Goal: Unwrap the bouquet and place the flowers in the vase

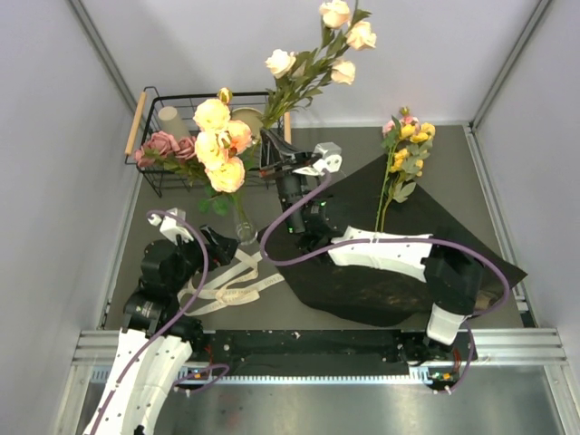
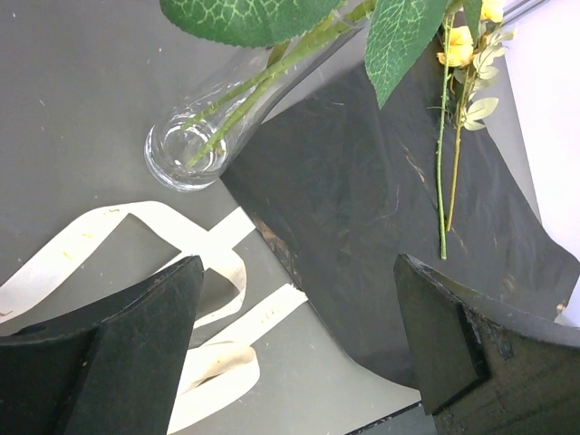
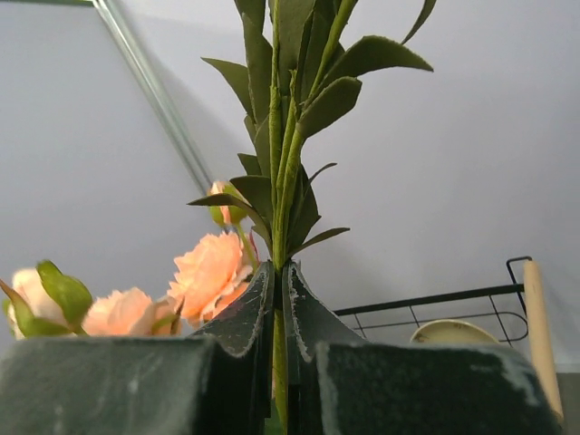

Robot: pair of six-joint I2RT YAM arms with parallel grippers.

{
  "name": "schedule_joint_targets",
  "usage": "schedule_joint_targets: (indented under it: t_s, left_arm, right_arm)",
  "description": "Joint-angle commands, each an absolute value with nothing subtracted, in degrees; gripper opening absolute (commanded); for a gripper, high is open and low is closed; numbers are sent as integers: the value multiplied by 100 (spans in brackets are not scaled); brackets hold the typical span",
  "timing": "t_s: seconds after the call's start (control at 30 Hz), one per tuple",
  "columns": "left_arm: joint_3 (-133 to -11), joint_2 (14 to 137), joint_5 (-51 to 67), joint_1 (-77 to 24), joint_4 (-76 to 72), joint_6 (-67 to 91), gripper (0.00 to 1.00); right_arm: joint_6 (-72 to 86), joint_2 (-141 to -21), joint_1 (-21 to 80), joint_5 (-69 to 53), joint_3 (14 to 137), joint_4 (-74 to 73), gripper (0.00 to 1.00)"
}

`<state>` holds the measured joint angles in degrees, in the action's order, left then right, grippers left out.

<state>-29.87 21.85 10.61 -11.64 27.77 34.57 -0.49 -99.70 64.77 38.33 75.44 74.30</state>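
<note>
The bouquet is undone: its black paper [image 1: 390,272] lies flat on the table and the cream ribbon [image 1: 227,288] is loose beside it. The clear glass vase [image 1: 245,232] holds peach and yellow flowers [image 1: 219,145]. My right gripper [image 1: 272,166] is shut on the green stem [image 3: 279,308] of a tall cream rose spray [image 1: 337,41], held upright just right of the vase's blooms. A small yellow and pink sprig [image 1: 405,149] lies on the paper. My left gripper [image 2: 299,353] is open above the ribbon [image 2: 181,237], just short of the vase [image 2: 190,149].
A black wire basket [image 1: 154,181] with wooden handles stands at the back left, holding mauve flowers [image 1: 166,145], a beige paper cup [image 1: 172,120] and a bowl [image 1: 247,118]. White walls enclose the table on the left, right and far sides.
</note>
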Motion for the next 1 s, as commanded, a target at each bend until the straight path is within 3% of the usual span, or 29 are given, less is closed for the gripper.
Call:
schedule_joint_targets:
  t_s: [0.0,0.63,0.97]
  left_arm:
    - [-3199,2066,967,-1169,2777,3419,92]
    - [-3296,2101,958,-1169,2865,3349,92]
    - [-3269,2109,958,-1169,2865,3313,92]
  right_arm:
    - [-343,-10204,6548,3718,7822,8227,0]
    - [-527,-10793,6618,3604,8393,8464,0]
    - [-905,-10934,6750,3542,8086,8771,0]
